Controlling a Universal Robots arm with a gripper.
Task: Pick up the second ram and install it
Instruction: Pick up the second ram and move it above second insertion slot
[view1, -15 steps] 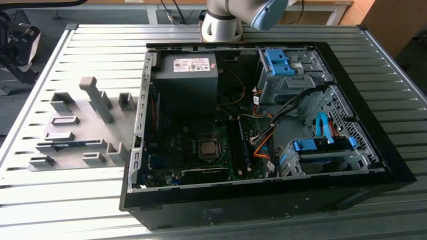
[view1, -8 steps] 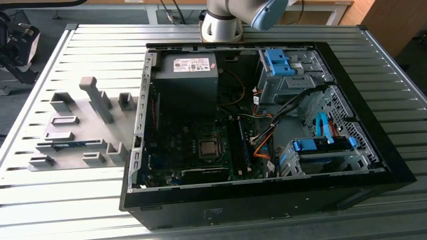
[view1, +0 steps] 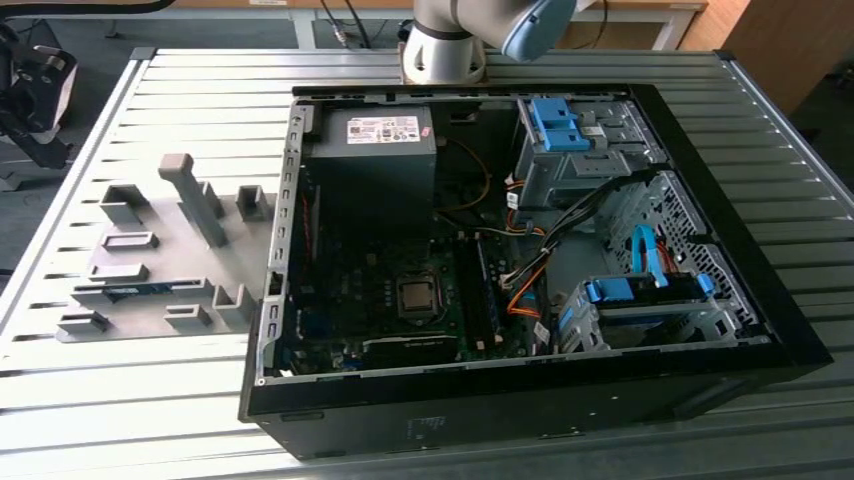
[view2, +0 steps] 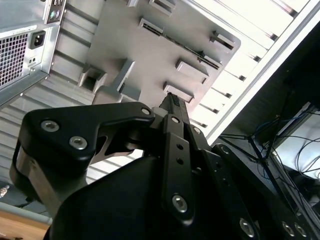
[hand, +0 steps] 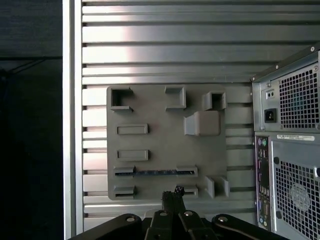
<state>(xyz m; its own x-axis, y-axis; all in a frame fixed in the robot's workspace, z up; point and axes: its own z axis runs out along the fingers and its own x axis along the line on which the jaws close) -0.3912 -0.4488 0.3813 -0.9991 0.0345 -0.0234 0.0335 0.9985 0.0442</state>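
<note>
The second ram (hand: 155, 172) is a thin blue-green stick lying on edge between two grey blocks of the holder plate (hand: 160, 137). It is also seen as a dark line (view2: 192, 50) in the second wrist view, and low on the plate (view1: 138, 290) at the exterior view's left. My gripper (hand: 173, 194) hangs high above the plate, its fingertips (view2: 172, 98) held together with nothing between them, well clear of the ram. Beside the ram, the neighbouring pair of blocks (hand: 124, 191) holds nothing.
The open computer case (view1: 534, 380) lies on the slatted metal table (view1: 134, 400), with the motherboard (view1: 400, 300), cables and blue drive latches (view1: 558, 125) inside. Its rear panel (hand: 290, 150) sits beside the holder plate. The arm's base (view1: 447, 45) stands behind the case.
</note>
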